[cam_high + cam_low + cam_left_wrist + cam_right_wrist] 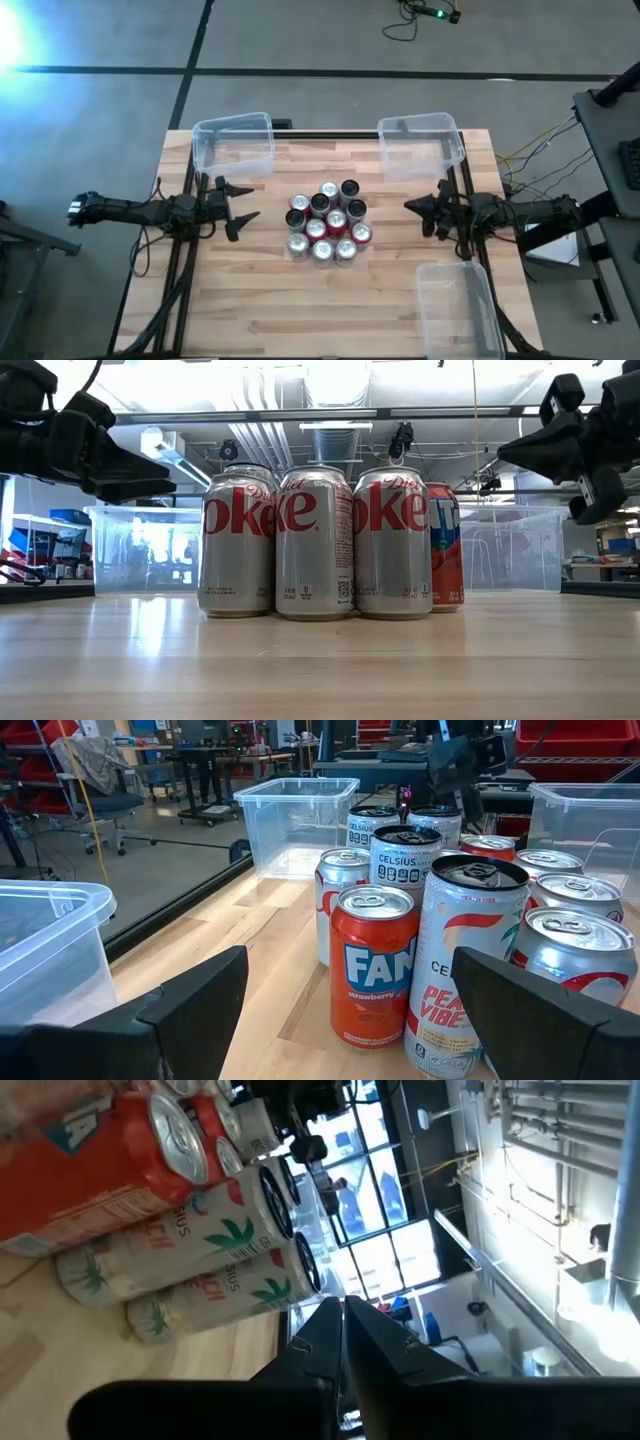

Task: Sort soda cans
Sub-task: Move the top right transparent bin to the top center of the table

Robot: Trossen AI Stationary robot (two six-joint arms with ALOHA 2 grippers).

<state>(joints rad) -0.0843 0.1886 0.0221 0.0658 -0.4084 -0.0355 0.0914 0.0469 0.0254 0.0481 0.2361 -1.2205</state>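
The soda cans stand upright in one tight cluster on their bases at the middle of the wooden table. The low view shows three silver cans in front and a red one beside them. My left gripper hovers open just left of the cluster, level and pointing at it. In its wrist view an orange can and a white can stand nearest. My right gripper hovers to the right of the cluster, rolled on its side, with its fingers shut together on nothing.
Three clear plastic bins stand on the table: one at the far left corner, one at the far right corner and one at the near right. Bare wood lies in front of the cans.
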